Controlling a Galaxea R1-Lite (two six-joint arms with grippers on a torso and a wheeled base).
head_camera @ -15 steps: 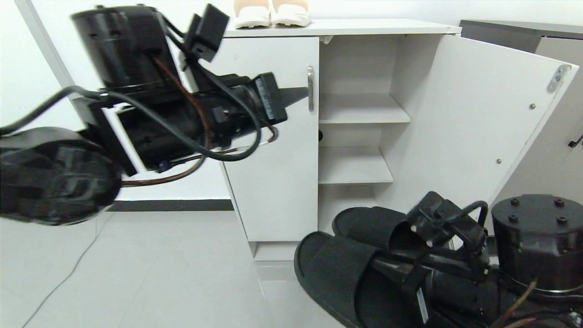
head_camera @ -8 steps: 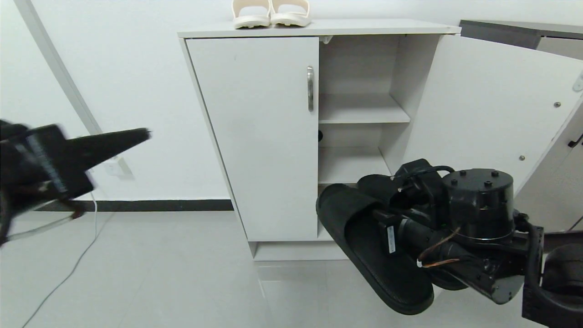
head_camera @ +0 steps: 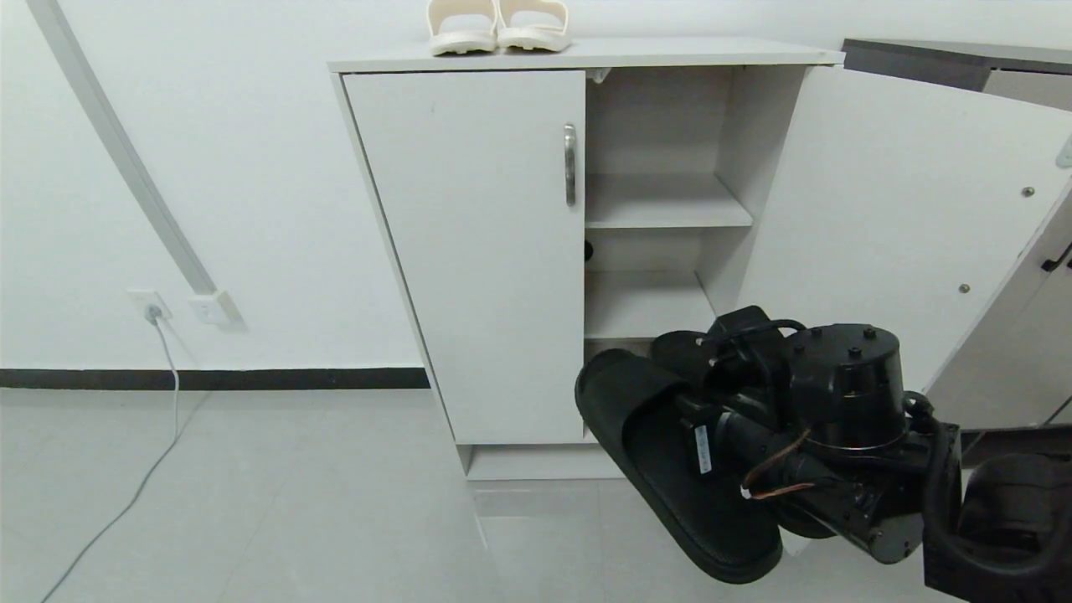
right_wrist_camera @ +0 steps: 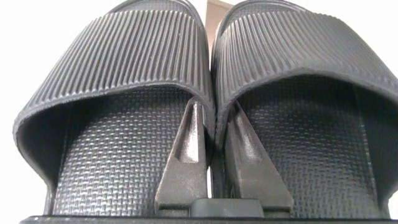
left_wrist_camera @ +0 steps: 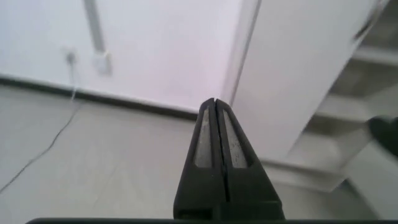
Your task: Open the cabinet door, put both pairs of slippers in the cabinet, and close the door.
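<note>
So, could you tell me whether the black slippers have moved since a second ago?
Yes: the black slippers in the right claw have moved toward the cabinet's open side.

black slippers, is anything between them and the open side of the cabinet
Nothing visible does. The right gripper holds the black slippers just in front of the cabinet at its open right side. The right door is swung wide, off to the side of them.
</note>
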